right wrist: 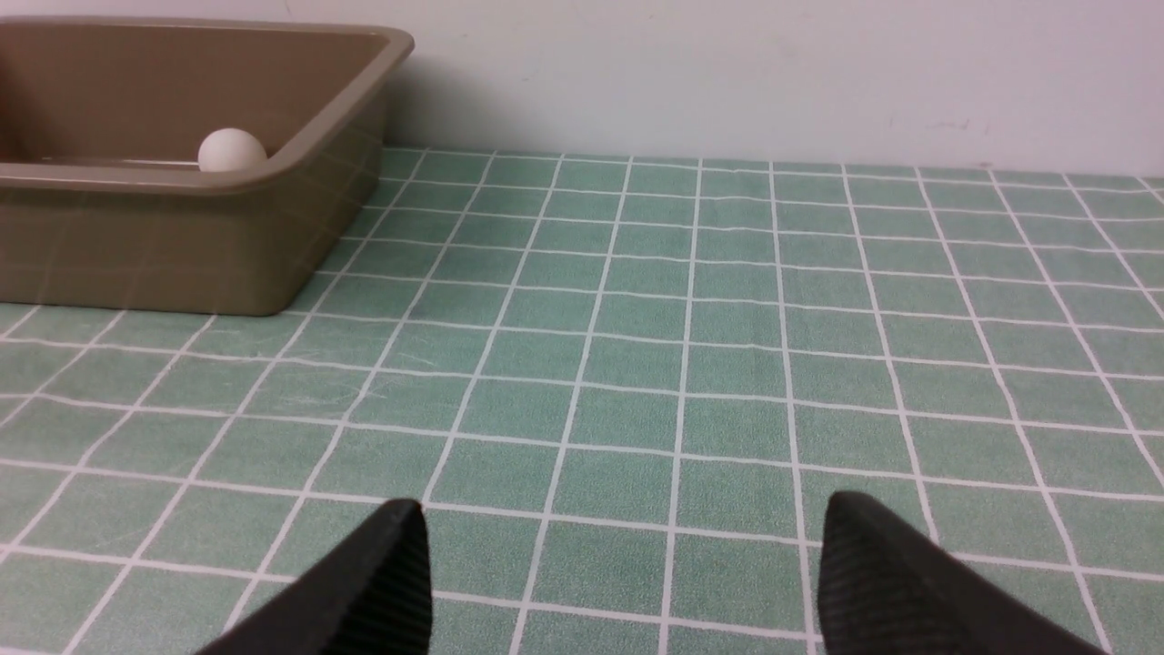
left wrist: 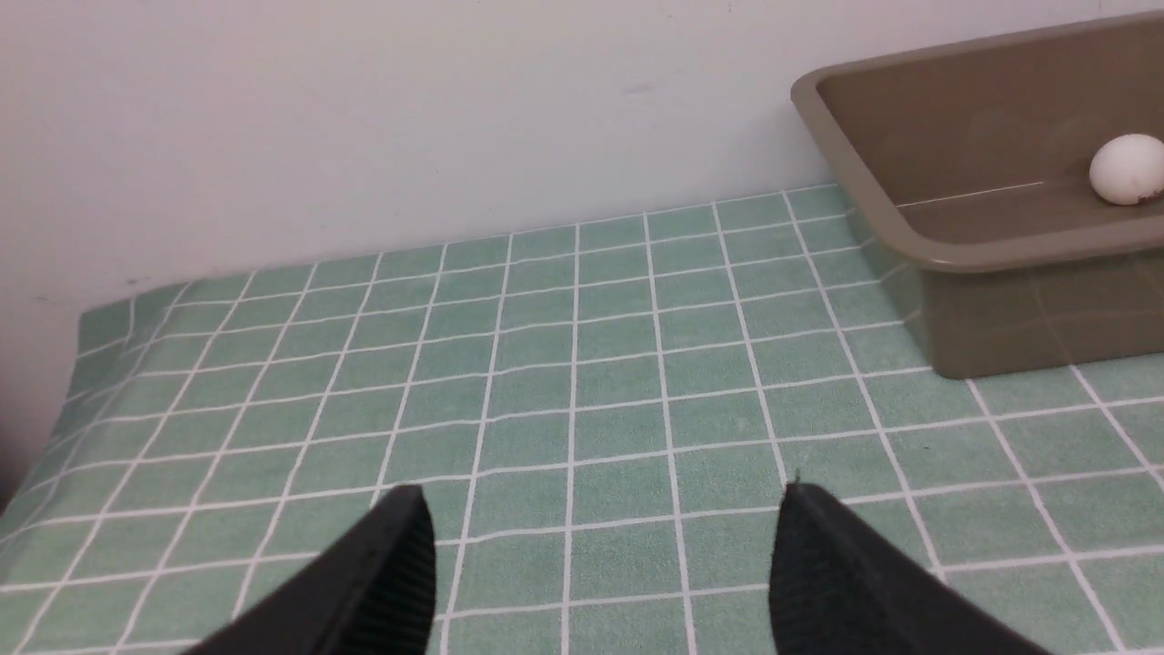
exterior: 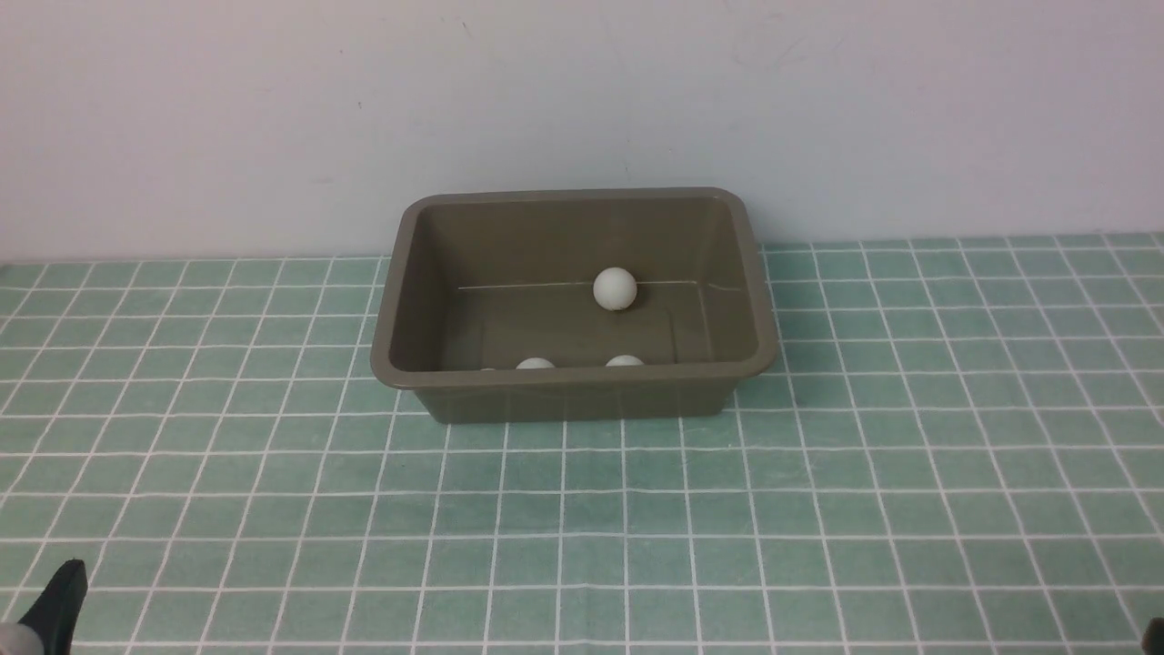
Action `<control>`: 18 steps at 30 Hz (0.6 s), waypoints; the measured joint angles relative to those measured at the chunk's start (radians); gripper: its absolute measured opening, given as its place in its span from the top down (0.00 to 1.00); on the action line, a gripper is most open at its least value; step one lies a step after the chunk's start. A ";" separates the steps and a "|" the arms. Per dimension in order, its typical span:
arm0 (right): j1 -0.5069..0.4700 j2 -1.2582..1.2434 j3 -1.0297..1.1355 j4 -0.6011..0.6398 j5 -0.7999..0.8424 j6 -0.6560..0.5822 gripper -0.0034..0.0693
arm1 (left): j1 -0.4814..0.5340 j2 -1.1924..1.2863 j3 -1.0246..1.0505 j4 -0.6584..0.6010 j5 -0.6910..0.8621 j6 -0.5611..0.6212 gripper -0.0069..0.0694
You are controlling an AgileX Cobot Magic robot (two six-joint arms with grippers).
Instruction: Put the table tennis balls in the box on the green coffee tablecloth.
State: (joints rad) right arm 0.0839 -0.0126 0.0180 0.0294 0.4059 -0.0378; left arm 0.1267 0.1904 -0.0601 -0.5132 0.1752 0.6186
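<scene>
Cloth (exterior: 818, 509): front-only near-wall balls (exterior: 535, 364)

My left claw (left wrist: 600, 564): two matte black wedge fingers (left wrist: 382, 582), fine ribbed inner pads. My right claw (right wrist: 618, 573): same black tapered fingers (right wrist: 900, 582), ribbed pads.

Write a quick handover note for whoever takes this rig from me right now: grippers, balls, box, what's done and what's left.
Left gripper: open, empty, well above the tablecloth.
Right gripper: open, empty, likewise clear of the box.
Box: upright at the back of the cloth, near the wall.
Balls: one on the box floor by the far wall; two tops and a sliver of what may be a fourth show above the near rim.
Done: no ball visible on the cloth.
Left: confirm the fourth ball.
</scene>
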 joint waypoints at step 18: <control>0.000 0.000 0.000 0.000 0.000 0.000 0.24 | 0.012 -0.124 0.049 0.472 0.177 -0.421 0.32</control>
State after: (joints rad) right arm 0.0839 -0.0126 0.0180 0.0294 0.4059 -0.0378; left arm 0.1383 0.0666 -0.0114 -0.0415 0.3520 0.1975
